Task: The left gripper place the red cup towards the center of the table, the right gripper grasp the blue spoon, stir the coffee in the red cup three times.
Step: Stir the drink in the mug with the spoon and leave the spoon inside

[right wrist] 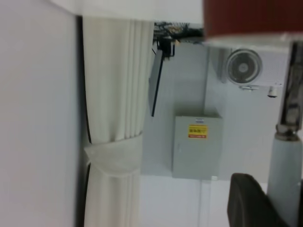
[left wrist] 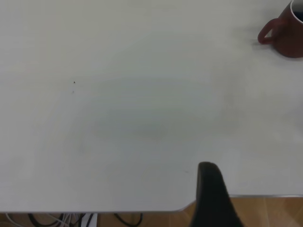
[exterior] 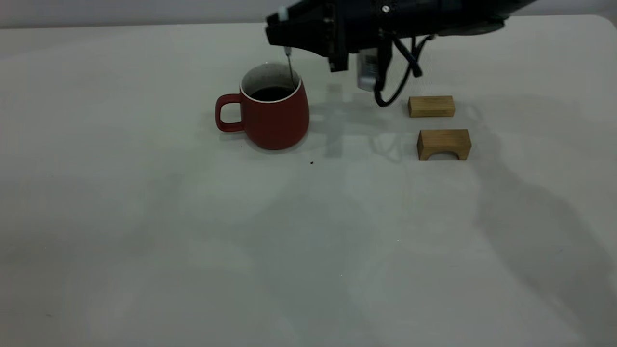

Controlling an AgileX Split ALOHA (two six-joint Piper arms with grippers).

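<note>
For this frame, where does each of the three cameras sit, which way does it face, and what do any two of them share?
Exterior view: outside the rig, looking down across the table at the red cup and two wooden blocks; the right hand holds the spoon in the cup.
Left wrist view: on the left arm near the table's edge, facing across it; one black finger shows.
Right wrist view: on the right arm, facing the room's wall and curtain; the spoon handle shows.
All three share the cup.

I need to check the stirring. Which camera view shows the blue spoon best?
The exterior view: the blue spoon hangs from the right gripper, its thin neck dipping into the red cup. The right wrist view shows only part of its pale handle and neck up close. The left wrist view doesn't show it.
</note>
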